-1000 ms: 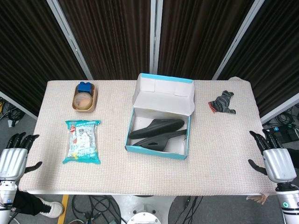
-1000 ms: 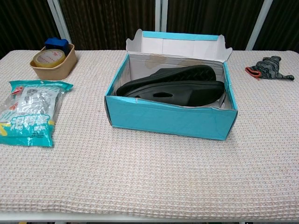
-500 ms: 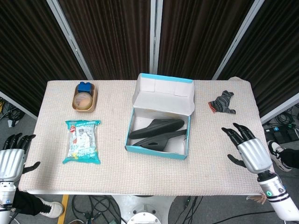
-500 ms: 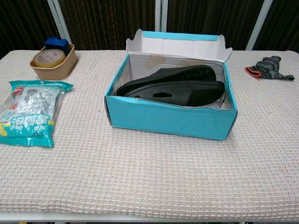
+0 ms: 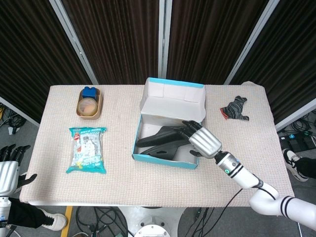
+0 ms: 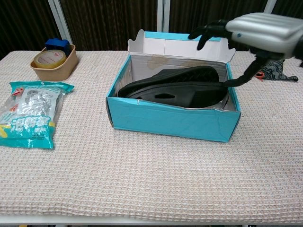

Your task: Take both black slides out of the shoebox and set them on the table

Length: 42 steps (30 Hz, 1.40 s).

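Two black slides [image 5: 165,140] [image 6: 175,87] lie stacked inside the teal shoebox [image 5: 163,159] [image 6: 170,118] at the table's middle, its lid flap standing up at the back. My right hand [image 5: 201,140] [image 6: 258,32] hovers over the box's right end with its fingers spread above the slides' heels. Its thumb points down toward the box's right inner corner, and it holds nothing. Off the table's front left corner, my left hand [image 5: 7,170] hangs with its fingers apart and empty; the chest view does not show it.
A snack bag [image 5: 87,149] [image 6: 28,113] lies at the left. A small tan tub [image 5: 89,103] [image 6: 53,59] holding tape and a blue block sits at the back left. A crumpled dark cloth [image 5: 236,108] [image 6: 272,67] lies at the back right.
My right hand has swung in from the table's right edge to above the right end of the shoebox. The left hand has barely moved. The slides have not moved.
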Available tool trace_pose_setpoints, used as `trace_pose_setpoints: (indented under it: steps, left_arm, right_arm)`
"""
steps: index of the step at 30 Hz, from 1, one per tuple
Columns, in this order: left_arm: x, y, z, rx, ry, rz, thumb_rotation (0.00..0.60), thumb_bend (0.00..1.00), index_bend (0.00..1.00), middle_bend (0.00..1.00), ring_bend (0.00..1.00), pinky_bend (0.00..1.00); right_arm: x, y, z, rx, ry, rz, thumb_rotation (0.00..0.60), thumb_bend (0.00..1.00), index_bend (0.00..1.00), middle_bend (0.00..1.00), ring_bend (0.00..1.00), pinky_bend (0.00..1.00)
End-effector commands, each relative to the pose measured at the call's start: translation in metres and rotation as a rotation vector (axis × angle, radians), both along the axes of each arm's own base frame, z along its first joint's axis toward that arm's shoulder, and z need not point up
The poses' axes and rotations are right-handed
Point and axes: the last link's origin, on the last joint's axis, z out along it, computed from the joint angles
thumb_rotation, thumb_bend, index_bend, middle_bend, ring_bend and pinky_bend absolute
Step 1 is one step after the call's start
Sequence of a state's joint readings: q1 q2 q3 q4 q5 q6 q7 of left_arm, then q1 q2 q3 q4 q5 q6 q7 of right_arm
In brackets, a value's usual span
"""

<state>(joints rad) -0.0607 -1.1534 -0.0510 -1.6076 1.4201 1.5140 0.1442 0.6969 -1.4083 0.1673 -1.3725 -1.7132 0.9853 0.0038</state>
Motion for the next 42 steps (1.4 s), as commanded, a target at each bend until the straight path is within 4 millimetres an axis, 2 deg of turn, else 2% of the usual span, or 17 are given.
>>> trace_pose_setpoints:
  steps: [1, 4, 10, 14, 18, 20, 22, 25, 28, 31, 35, 39, 42]
  left_arm:
    - [-0.001, 0.000, 0.001, 0.001, -0.003, 0.001, 0.600, 0.00, 0.17, 0.21, 0.11, 0.12]
    - [-0.002, 0.002, 0.001, -0.001, -0.007, 0.003, 0.600, 0.00, 0.17, 0.21, 0.11, 0.12]
    - [-0.002, 0.004, 0.001, -0.009, -0.025, -0.005, 0.600, 0.00, 0.17, 0.20, 0.11, 0.12]
    - [-0.004, 0.004, 0.001, -0.012, -0.038, 0.000, 0.600, 0.00, 0.17, 0.20, 0.11, 0.12]
    - [-0.005, 0.004, 0.001, -0.008, -0.053, 0.005, 0.600, 0.00, 0.17, 0.20, 0.11, 0.12]
    - [-0.006, 0.004, 0.002, -0.005, -0.060, 0.005, 0.600, 0.00, 0.17, 0.20, 0.11, 0.12]
    - [-0.006, 0.003, 0.002, -0.008, -0.064, 0.006, 0.600, 0.00, 0.17, 0.20, 0.11, 0.12]
    - [-0.007, 0.003, 0.003, -0.008, -0.073, 0.009, 0.600, 0.00, 0.17, 0.20, 0.11, 0.12]
    - [-0.008, 0.005, 0.002, -0.007, -0.078, 0.014, 0.600, 0.00, 0.17, 0.20, 0.11, 0.12]
    - [-0.008, 0.006, 0.000, -0.016, -0.080, 0.012, 0.600, 0.00, 0.17, 0.21, 0.11, 0.12]
    - [-0.008, 0.008, 0.000, -0.017, -0.080, 0.009, 0.600, 0.00, 0.17, 0.20, 0.11, 0.12]
    - [-0.008, 0.012, 0.001, -0.014, -0.077, 0.001, 0.600, 0.00, 0.17, 0.21, 0.11, 0.12]
    - [-0.006, 0.015, 0.001, -0.016, -0.081, -0.011, 0.600, 0.00, 0.17, 0.20, 0.11, 0.12]
  right_arm:
    - [0.011, -0.008, -0.034, 0.020, 0.022, 0.020, 0.600, 0.04, 0.10, 0.19, 0.04, 0.11]
    - [0.017, -0.009, -0.052, 0.022, 0.004, 0.026, 0.600, 0.02, 0.10, 0.17, 0.01, 0.06]
    - [0.027, -0.011, -0.083, -0.015, -0.013, 0.067, 0.600, 0.01, 0.10, 0.14, 0.00, 0.02]
    - [0.030, -0.011, -0.100, -0.041, -0.037, 0.104, 0.600, 0.04, 0.10, 0.14, 0.00, 0.02]
    - [0.033, -0.012, -0.111, -0.062, -0.082, 0.145, 0.600, 0.17, 0.11, 0.17, 0.00, 0.02]
    - [0.034, -0.012, -0.114, -0.066, -0.119, 0.162, 0.600, 0.29, 0.13, 0.20, 0.02, 0.02]
    - [0.035, -0.013, -0.115, -0.063, -0.145, 0.175, 0.600, 0.44, 0.20, 0.22, 0.06, 0.03]
    - [0.035, -0.015, -0.113, -0.081, -0.180, 0.197, 0.600, 0.61, 0.33, 0.26, 0.11, 0.05]
    - [0.035, -0.018, -0.110, -0.108, -0.214, 0.194, 0.600, 0.69, 0.43, 0.31, 0.14, 0.07]
    - [0.036, -0.023, -0.106, -0.132, -0.237, 0.186, 0.600, 0.70, 0.53, 0.34, 0.17, 0.08]
    - [0.038, -0.030, -0.094, -0.182, -0.279, 0.191, 0.600, 0.70, 0.58, 0.36, 0.18, 0.08]
    - [0.036, -0.042, -0.068, -0.261, -0.336, 0.187, 0.600, 0.70, 0.58, 0.37, 0.18, 0.08]
    - [0.022, -0.049, -0.040, -0.325, -0.368, 0.169, 0.600, 0.70, 0.58, 0.37, 0.18, 0.08]
